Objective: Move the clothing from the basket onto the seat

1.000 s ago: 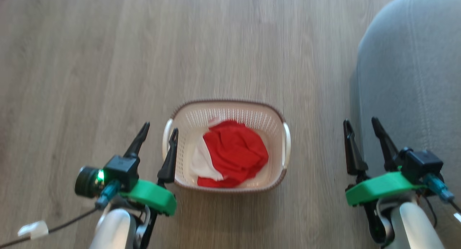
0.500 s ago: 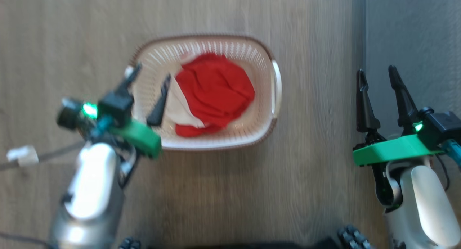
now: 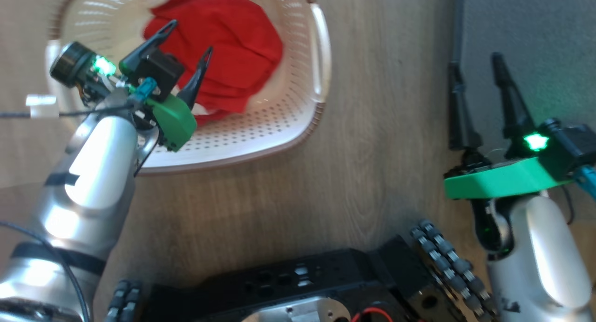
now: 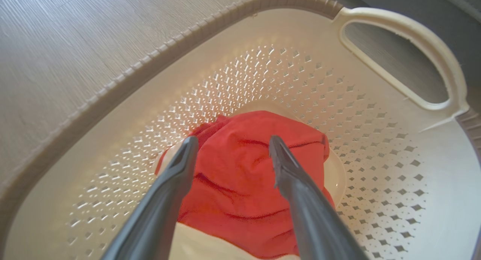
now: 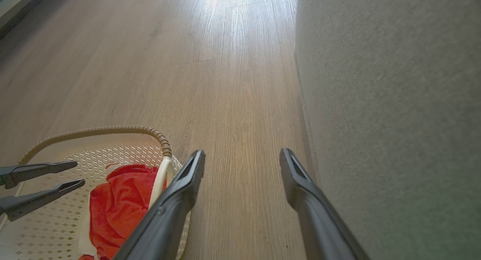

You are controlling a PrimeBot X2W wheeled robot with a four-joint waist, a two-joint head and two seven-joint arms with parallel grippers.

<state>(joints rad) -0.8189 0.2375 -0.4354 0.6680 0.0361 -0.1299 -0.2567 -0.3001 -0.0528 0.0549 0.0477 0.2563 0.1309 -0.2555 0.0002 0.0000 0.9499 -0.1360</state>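
Above the basket on the wooden floor, the left gripper hovers, fingers spread wide, over the red clothing heaped inside. This looks like the reach-in; next it likely must descend and pinch fabric. The right gripper, also apart, hangs beside the grey seat.

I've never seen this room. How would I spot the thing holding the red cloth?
Find the big grey sofa on the robot's right. On the wooden floor beside it sits a cream-white basket. Its walls are dotted with small holes, its rim is brown, and red clothing lies inside.
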